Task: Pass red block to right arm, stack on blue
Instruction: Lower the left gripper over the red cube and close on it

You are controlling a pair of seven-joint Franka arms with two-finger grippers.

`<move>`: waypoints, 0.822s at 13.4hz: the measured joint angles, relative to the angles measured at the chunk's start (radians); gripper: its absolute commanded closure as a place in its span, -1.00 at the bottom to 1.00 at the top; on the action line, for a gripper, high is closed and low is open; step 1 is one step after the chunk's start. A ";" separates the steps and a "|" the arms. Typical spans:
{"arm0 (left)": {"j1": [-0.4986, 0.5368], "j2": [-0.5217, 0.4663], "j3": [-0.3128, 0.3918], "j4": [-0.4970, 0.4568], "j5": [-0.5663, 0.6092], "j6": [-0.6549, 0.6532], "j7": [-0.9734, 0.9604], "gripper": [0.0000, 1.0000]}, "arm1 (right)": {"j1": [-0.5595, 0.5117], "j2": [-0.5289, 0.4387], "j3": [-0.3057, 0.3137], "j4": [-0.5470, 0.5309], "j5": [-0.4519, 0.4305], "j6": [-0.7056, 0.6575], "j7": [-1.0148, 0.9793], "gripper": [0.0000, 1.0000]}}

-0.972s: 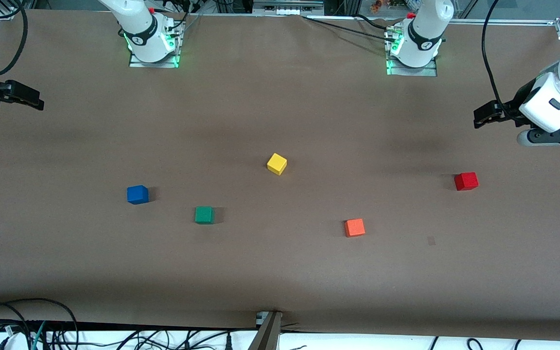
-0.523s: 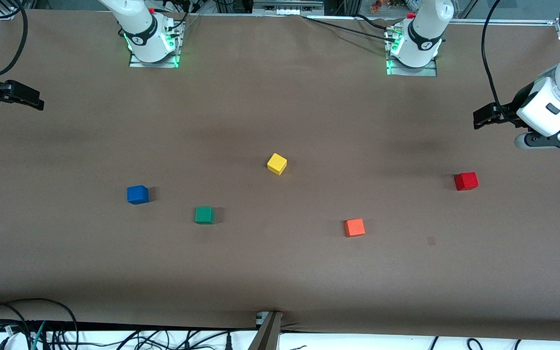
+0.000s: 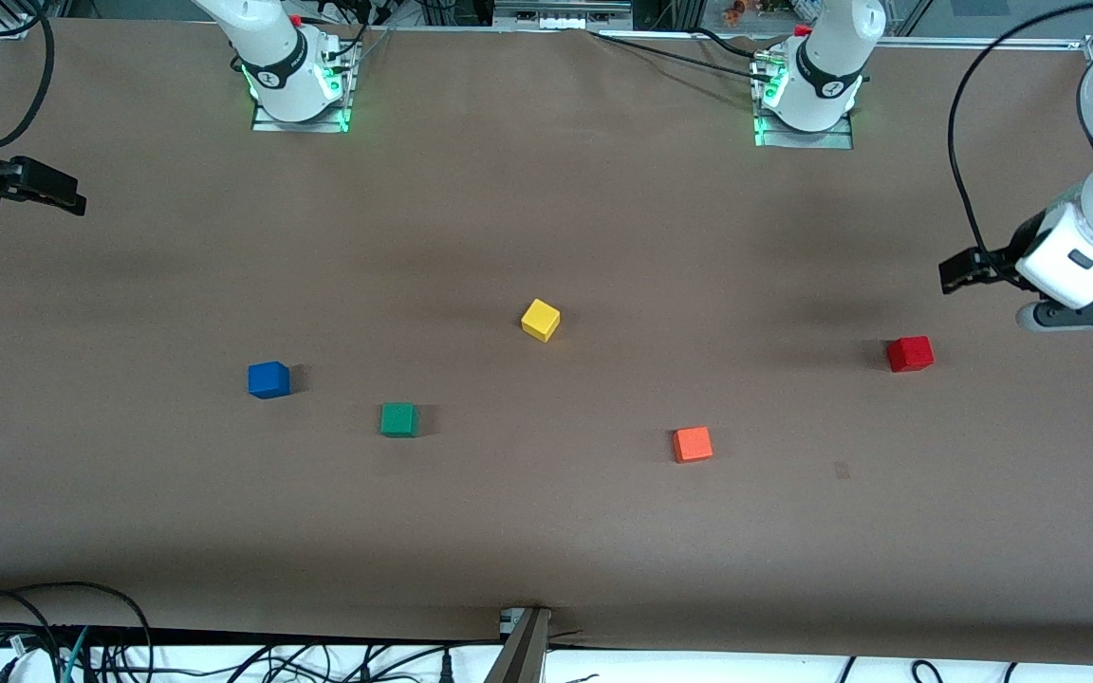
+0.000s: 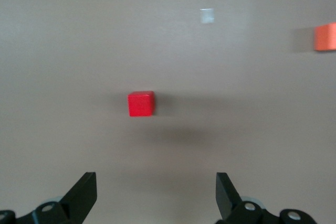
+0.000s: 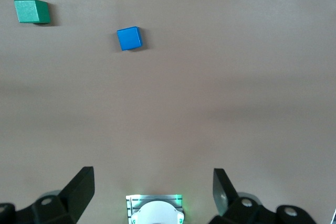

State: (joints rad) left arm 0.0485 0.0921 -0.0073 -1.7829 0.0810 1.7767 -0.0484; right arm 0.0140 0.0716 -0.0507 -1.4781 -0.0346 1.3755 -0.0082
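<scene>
Front view puts the red block (image 3: 909,353) at mid-right of the frame on the table (image 3: 546,531), below and inward of my left claw (image 3: 959,275), which hangs spread and empty with the block apart from it. The blue block (image 3: 268,379) sits at mid-left, and my right claw (image 3: 67,201) waits spread at upper left, so I judge the left arm the nearer one to reach for red.

Yellow cube (image 3: 540,320), green cube (image 3: 398,419), orange cube (image 3: 693,444) — all well apart on the brown table (image 3: 546,531).
</scene>
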 measured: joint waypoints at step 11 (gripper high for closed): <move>0.115 0.214 0.003 -0.278 0.000 0.624 0.143 -1.00 | 0.000 0.000 0.000 0.000 0.000 0.000 0.000 -1.00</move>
State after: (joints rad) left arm 0.1635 0.3060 -0.0040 -2.0607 0.0809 2.4011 0.0950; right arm 0.0139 0.0719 -0.0508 -1.4780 -0.0346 1.3755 -0.0082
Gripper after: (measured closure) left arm 0.000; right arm 0.000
